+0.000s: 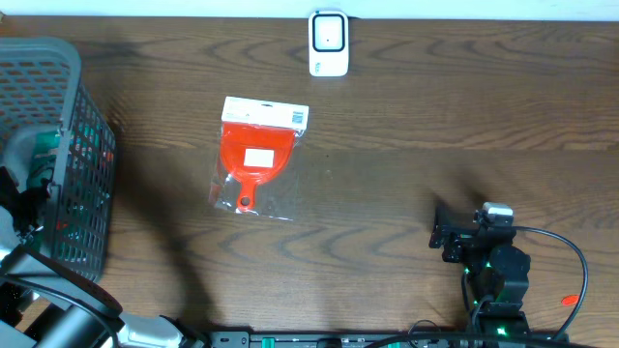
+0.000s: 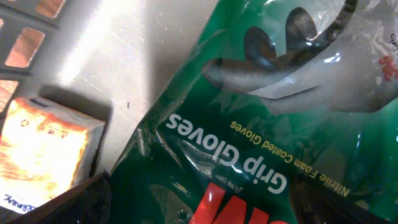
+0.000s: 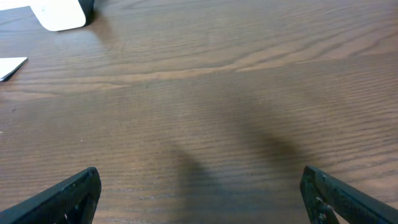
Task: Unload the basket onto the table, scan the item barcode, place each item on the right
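Overhead first: a dark table (image 1: 406,106) with long wavy wood grain. At its left edge stands a grey plastic basket (image 1: 68,97) with lattice walls, and the left arm reaches down into it. A flat red plastic scoop in a clear crinkly bag (image 1: 256,159), topped by a white card header, lies on the wood between the basket and the rounded white scanner (image 1: 328,43) at the far edge. The right gripper (image 1: 447,237) sits low over bare wood, well apart from both.

Left wrist now: we're inside the basket. A glossy green glove pack (image 2: 249,155), wrinkled film printed "Grip Gloves" with a grey glove pictured, fills the view, lying on the smooth grey floor just beside a small orange-and-white cardboard box (image 2: 46,149). The left gripper (image 2: 205,208) hangs right above the pack, its dark fingers spread to the frame's corners, holding nothing.

Right wrist: matte black fingers (image 3: 62,199) wide apart over grained wood, nothing between them; the scanner's white base peeks in top left.
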Controlling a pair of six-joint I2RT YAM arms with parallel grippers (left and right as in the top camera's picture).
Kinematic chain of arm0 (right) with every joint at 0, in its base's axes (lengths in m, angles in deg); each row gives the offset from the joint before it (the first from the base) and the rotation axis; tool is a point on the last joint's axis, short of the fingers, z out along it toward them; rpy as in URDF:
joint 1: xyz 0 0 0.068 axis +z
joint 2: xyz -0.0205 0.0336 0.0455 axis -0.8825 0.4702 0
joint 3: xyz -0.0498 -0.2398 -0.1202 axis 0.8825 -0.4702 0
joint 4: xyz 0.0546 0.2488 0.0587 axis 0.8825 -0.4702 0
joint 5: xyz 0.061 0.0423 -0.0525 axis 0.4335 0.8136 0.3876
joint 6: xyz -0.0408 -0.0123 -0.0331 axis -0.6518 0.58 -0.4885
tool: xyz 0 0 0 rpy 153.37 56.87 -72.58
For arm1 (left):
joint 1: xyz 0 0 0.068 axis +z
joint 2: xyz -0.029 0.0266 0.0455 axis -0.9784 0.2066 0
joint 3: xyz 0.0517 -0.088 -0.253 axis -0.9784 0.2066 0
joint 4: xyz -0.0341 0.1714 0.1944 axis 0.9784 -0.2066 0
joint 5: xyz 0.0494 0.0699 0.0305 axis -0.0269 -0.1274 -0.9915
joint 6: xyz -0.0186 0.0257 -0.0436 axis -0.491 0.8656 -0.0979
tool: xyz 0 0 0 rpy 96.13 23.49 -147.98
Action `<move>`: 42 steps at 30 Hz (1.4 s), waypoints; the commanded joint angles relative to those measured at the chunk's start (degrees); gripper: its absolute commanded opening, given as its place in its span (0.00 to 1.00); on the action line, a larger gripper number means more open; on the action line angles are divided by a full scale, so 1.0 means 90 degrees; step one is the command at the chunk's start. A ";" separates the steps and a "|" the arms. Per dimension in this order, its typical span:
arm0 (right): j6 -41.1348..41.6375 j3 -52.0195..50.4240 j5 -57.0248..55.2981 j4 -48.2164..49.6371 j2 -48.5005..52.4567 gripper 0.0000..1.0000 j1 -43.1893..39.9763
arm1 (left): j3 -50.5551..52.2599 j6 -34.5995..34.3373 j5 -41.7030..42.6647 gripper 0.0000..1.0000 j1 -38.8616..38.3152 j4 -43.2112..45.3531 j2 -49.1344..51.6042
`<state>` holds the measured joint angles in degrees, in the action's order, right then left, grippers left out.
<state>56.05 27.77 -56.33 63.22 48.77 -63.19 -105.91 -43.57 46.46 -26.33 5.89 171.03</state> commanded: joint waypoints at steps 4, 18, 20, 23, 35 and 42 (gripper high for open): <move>0.0073 -0.0010 -0.0138 -0.0051 0.0007 0.99 0.0017 | -0.0316 0.0061 -0.0321 0.90 0.0206 0.0015 -0.0005; 0.0073 -0.0010 -0.0163 -0.0044 0.0007 0.99 0.0017 | -0.0335 0.0015 0.0515 0.91 0.0410 -0.0158 0.0075; 0.0073 -0.0010 -0.0163 -0.0039 0.0007 0.99 0.0017 | -0.0335 0.0012 0.0597 0.90 0.0410 -0.0228 0.0138; 0.0073 -0.0010 -0.0163 -0.0024 0.0007 0.99 0.0017 | -0.0335 0.0012 0.0860 0.91 0.0410 -0.0323 0.0219; 0.0075 -0.0010 -0.0160 -0.0022 0.0010 0.99 0.0017 | -0.0333 0.0012 0.1717 0.90 0.0410 -0.0340 0.0284; 0.0073 -0.0010 -0.0160 -0.0024 0.0007 0.99 0.0017 | -0.0333 0.0012 0.2234 0.75 0.0410 -0.0223 0.0284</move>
<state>56.05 27.77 -56.98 63.00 48.77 -63.19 -107.51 -43.84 62.19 -22.62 3.79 172.98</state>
